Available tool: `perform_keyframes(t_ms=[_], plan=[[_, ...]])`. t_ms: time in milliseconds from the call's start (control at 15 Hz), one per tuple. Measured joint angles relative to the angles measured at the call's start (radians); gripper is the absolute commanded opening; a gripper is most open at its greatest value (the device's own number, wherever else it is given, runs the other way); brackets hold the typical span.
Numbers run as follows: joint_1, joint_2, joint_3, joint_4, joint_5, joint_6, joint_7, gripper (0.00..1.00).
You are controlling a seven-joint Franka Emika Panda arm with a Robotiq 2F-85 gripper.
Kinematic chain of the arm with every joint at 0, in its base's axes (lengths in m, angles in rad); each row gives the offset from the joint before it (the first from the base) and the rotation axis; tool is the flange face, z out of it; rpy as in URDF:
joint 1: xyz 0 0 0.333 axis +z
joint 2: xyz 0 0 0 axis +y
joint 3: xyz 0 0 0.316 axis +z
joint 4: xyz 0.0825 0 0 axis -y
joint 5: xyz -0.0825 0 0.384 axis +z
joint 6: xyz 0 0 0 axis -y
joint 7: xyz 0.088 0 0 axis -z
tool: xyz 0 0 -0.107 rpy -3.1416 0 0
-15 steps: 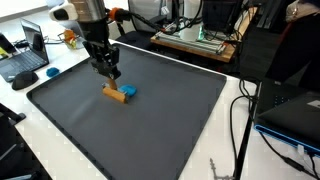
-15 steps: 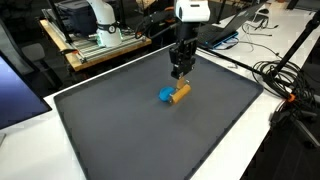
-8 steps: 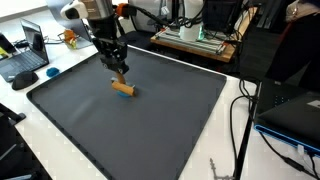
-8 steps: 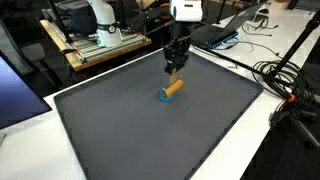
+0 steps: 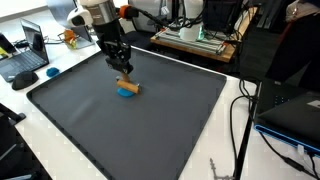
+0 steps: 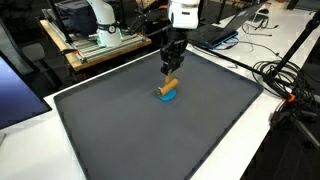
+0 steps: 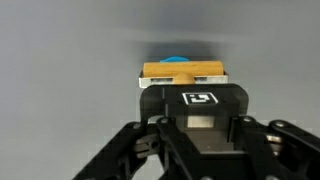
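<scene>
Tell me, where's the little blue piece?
In both exterior views the small blue piece lies on the dark grey mat, directly under the tan wooden roller beneath the hand.

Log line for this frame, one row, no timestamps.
gripper: jaws shut on wooden roller | wooden roller: just above blue piece, contact unclear | surface: dark mat

Single arm [image 5: 100, 22] in service, descending from above in both exterior views. Upper white link [image 6: 183, 12] sits over a dark wrist section, which stands near vertical. Gripper [image 5: 124, 73] points straight down and is carried low. Jaws drawn together and clamped on a wooden roller [image 7: 182, 71] at the fingertips. In the wrist view the gripper body is centred, its dark linkages folded inward evenly on both sides
</scene>
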Motion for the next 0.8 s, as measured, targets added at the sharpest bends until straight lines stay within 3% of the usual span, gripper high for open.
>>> perform_keyframes(t_ms=[800], plan=[[-0.002,0.026,0.000,0.038,0.003,-0.017,-0.007,0.21]])
